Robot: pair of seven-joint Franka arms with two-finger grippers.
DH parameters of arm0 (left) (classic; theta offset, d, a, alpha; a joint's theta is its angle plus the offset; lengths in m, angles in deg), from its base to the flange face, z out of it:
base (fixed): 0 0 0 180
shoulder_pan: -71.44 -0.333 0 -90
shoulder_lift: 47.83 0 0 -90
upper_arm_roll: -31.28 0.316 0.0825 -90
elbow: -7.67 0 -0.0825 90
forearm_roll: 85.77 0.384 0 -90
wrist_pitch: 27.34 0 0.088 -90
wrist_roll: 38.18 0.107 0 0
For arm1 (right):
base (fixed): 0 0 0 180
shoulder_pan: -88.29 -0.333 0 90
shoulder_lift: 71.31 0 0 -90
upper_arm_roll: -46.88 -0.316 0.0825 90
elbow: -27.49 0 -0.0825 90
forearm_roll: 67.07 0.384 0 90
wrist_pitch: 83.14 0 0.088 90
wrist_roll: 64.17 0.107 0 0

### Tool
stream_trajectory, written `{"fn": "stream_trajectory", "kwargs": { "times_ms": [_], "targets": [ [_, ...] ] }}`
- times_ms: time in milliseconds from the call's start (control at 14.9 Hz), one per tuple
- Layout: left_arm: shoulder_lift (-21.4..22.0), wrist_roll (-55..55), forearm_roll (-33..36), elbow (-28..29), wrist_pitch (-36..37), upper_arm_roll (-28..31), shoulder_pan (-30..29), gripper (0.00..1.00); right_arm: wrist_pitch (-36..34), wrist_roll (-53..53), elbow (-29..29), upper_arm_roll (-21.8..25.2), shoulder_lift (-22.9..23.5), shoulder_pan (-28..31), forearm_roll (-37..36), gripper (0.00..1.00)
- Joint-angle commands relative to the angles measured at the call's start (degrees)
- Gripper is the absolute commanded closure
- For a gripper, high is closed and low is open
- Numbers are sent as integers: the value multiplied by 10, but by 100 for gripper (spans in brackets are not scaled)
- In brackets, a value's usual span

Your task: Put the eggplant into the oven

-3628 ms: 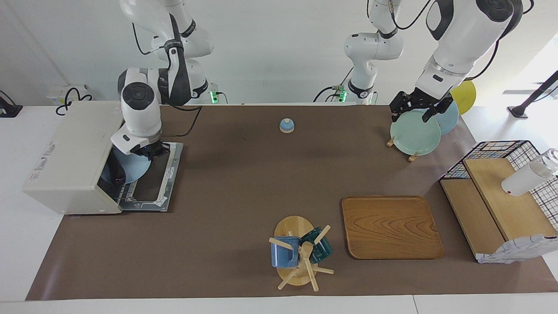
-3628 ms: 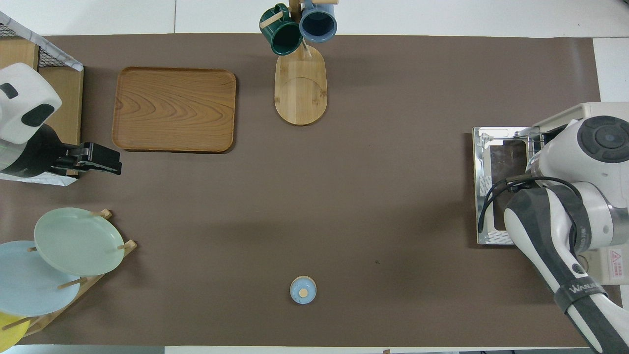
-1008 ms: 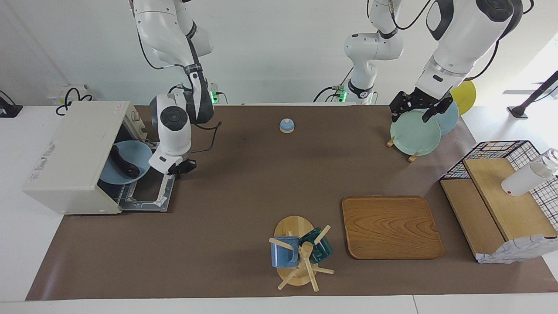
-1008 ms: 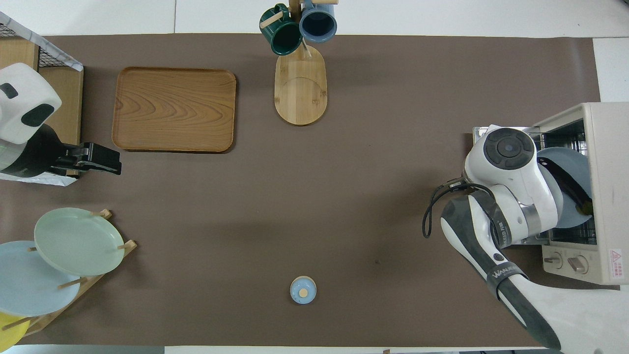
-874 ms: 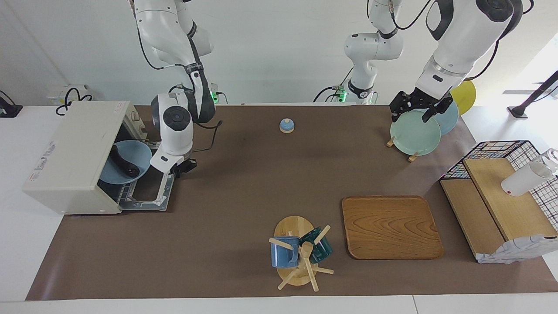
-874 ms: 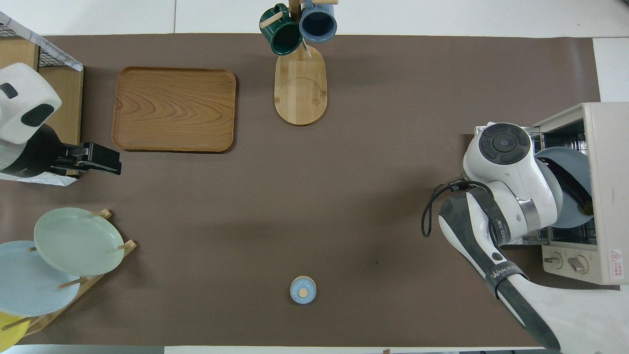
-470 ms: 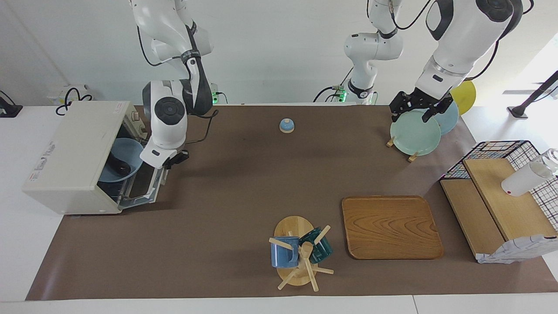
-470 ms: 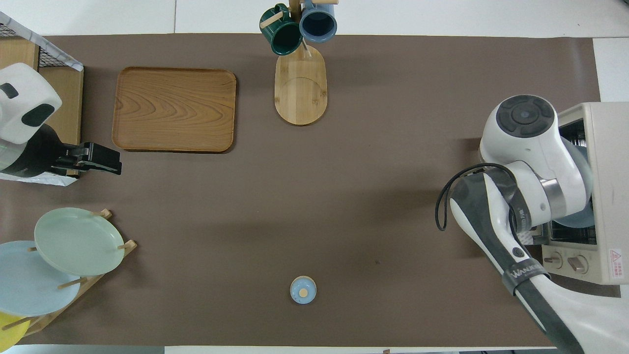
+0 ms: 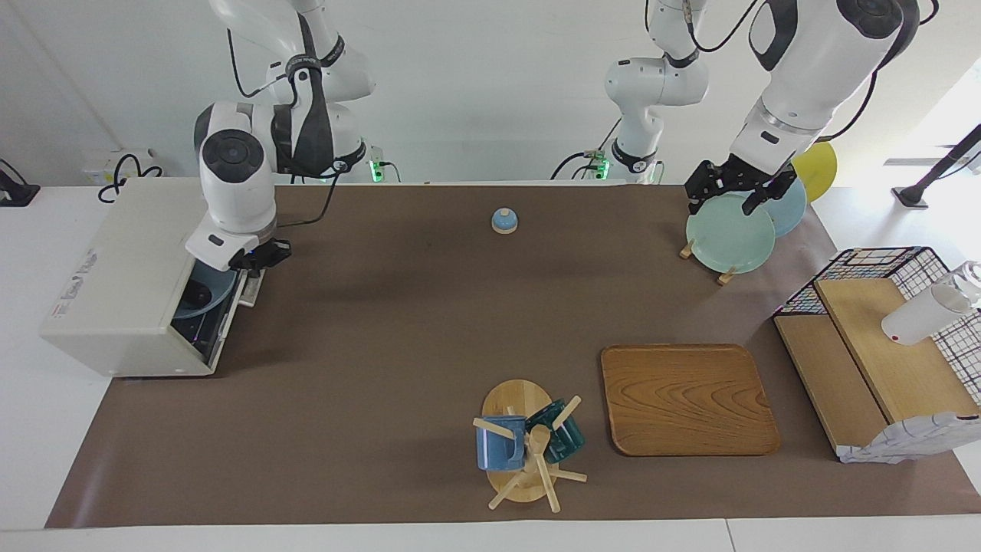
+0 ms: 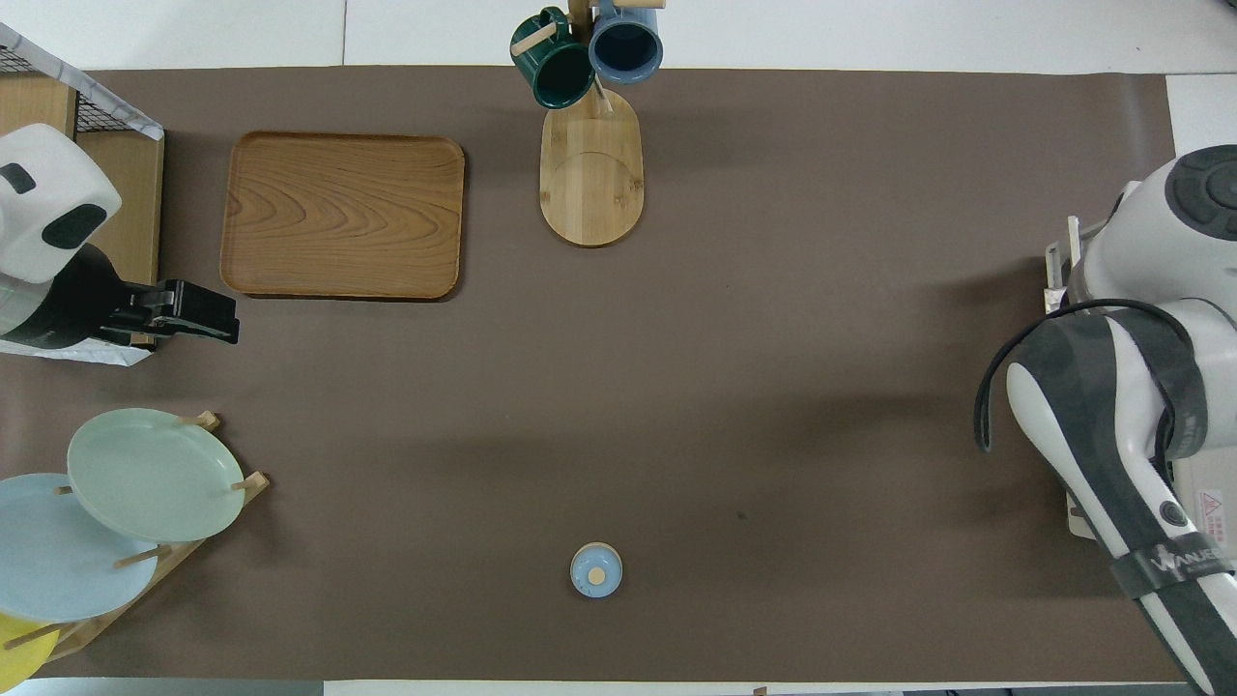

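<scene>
Trouble, if it came, looked likeliest at the oven door, which stood almost upright but with a gap showing along its top edge: a push that slid off the upper corner could have let the door drop open, or nudged the whole box along the table. The right gripper hung at that top corner, just in front of the oven; its fingertips were shut and had hold of nothing, though I could not tell whether they touched the door. A blue plate showed through the gap, resting on the rack inside, and if its rim stuck out at all the door might have jammed against it. The eggplant was only a dark shape on that plate, inside the oven, lower than the right gripper and deeper in, apart from it. From above, the right arm covered nearly all of the oven. The left gripper waited high above the table, between the green plate and the wooden tray, at the left arm's end, jaws spread wide, gripping nothing I could see.
</scene>
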Motion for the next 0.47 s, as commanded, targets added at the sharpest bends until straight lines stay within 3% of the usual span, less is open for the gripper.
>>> {"fn": "stream_trajectory", "kwargs": {
  "times_ms": [0,269,403],
  "targets": [
    [6,1,11,4,-2,0,-1,0,-29,-41,9,-1,-19,35,8,100],
    [6,0,11,4,-2,0,-1,0,-59,-42,4,0,-44,52,22,100],
    [6,0,11,4,-2,0,-1,0,-98,-37,-29,-4,-49,45,29,92]
  ]
}}
